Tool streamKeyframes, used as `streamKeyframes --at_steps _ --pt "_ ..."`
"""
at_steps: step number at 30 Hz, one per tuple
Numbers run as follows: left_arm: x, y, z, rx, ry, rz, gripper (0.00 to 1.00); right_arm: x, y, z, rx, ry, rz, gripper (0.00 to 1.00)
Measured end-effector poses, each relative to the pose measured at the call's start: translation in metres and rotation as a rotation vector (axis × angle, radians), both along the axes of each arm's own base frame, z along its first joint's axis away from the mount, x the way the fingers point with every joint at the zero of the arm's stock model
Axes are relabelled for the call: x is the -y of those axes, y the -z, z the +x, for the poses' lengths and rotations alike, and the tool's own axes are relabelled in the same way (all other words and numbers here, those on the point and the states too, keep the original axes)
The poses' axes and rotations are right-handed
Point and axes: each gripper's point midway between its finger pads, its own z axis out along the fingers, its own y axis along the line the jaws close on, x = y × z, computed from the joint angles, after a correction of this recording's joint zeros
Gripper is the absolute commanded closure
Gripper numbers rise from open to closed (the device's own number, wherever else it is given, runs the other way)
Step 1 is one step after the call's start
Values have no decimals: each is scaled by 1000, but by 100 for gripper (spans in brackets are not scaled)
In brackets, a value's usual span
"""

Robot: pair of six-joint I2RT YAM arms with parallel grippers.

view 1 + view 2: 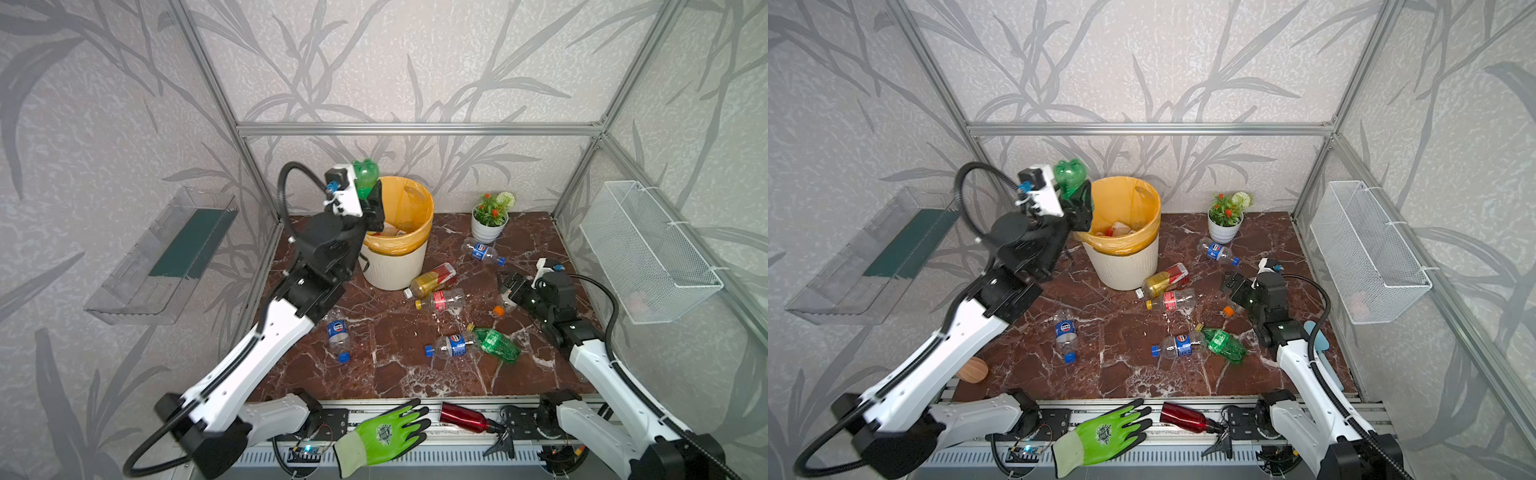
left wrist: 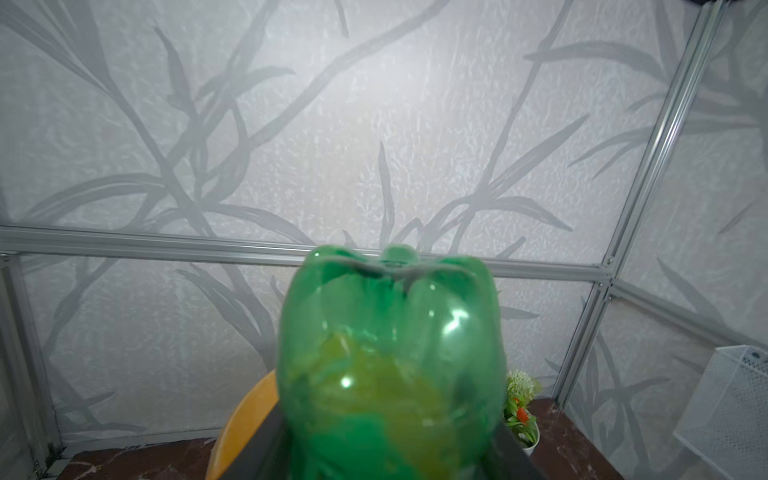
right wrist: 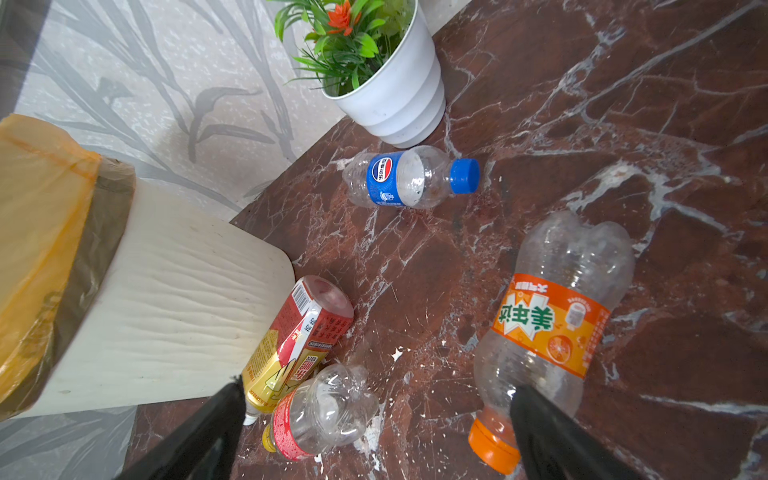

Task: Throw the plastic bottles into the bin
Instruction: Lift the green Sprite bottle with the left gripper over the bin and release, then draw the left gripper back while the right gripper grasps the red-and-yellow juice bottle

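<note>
One green bottle (image 1: 365, 176) held aloft.
Left fingers (image 1: 376, 208) clamp it at the bin's (image 1: 395, 270) ten o'clock rim; right fingers (image 3: 199, 436), apart, hover over an orange-label bottle (image 3: 552, 324).

From the table (image 1: 395, 382) centre, the bin (image 1: 395, 266) stands at 12 o'clock with the raised bottle (image 1: 365, 178) up at its 9 o'clock rim, and the flower pot (image 1: 486, 230) sits at 1 o'clock, the pot-side bottle (image 1: 482, 252) just at its 6. At the bin's 5 o'clock, 2 lie side by side, the inner bottle (image 1: 432, 280) just beside its wall and the outer bottle (image 1: 446, 300) in front. The lone bottle (image 1: 338, 334) lies well apart at 8 o'clock, the near bottle (image 1: 451, 345) at 4.
</note>
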Motion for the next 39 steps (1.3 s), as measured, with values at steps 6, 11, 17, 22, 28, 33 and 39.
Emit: streamKeyframes --at_steps 6,11,17,22,28,33,39 --pt "16 86 79 -249 3 45 7 2 -4 -6 5 1 -5 1" --pt "11 85 54 -245 42 32 1 6 -4 -8 4 17 -18 1" --pt "-13 33 -7 -108 78 -27 1 7 12 -4 -49 20 -25 0" --pt "-31 35 -43 -77 86 -55 1 3 29 -2 -111 6 -11 3" --pt "-45 114 -62 -234 63 -39 1 2 40 1 -171 0 -21 3" --pt "-62 165 -82 -347 16 -41 1 1 38 4 -184 -6 -27 5" --pt "-77 209 -94 -453 -48 -71 1 -32 50 9 -242 -79 -18 6"
